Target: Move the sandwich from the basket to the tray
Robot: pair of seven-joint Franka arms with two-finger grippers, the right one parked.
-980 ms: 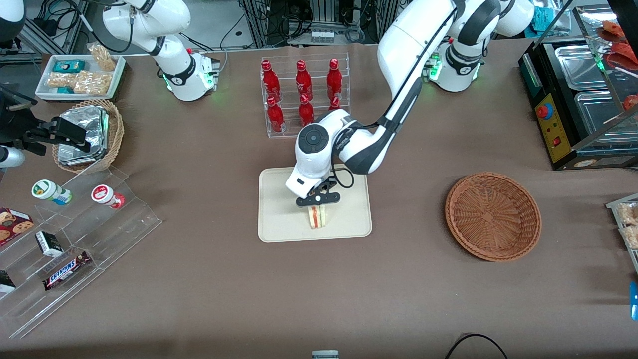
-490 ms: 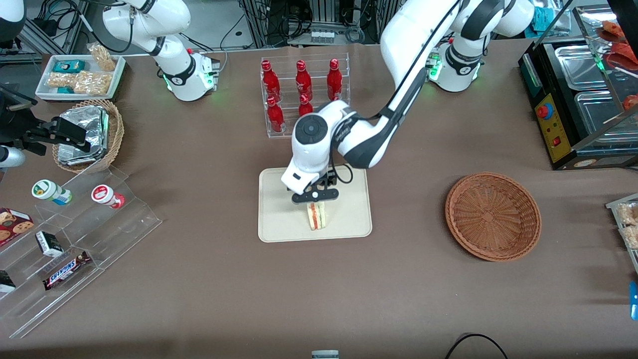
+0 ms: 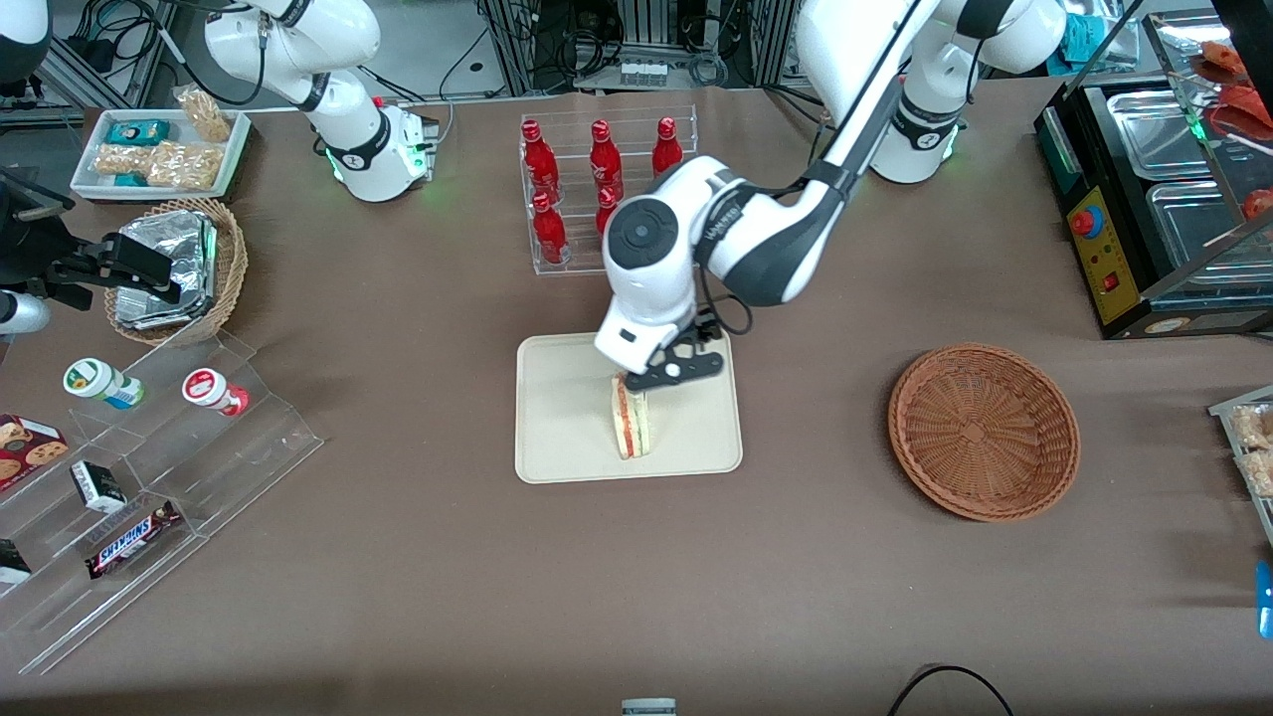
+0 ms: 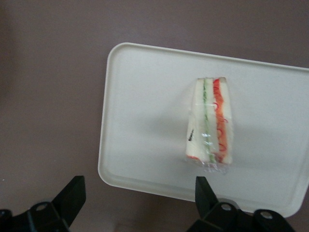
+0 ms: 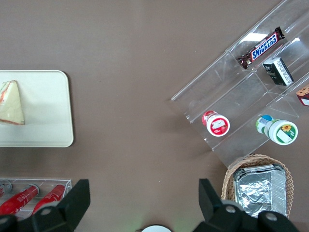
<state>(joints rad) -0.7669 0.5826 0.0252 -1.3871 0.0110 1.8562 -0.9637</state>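
The sandwich (image 3: 631, 423), a pale wedge with red and green filling, lies alone on the cream tray (image 3: 557, 428). My left gripper (image 3: 668, 371) hangs above the tray's edge nearest the bottle rack, farther from the front camera than the sandwich. It is open and empty. In the left wrist view the gripper (image 4: 138, 193) has its fingers wide apart, with the sandwich (image 4: 211, 123) lying free on the tray (image 4: 145, 121). The wide brown basket (image 3: 983, 430) stands empty toward the working arm's end of the table. The right wrist view also shows the sandwich (image 5: 10, 104) on the tray (image 5: 48, 111).
A clear rack of red bottles (image 3: 607, 194) stands just past the tray, under the arm. Toward the parked arm's end are a small wicker basket of foil packets (image 3: 179, 268), a white snack tray (image 3: 159, 149) and an acrylic stand with snacks (image 3: 149, 447). A food warmer (image 3: 1164, 179) is at the working arm's end.
My gripper has lifted off the sandwich and drawn back toward the bottle rack and the working arm's end. The sandwich stays on the tray.
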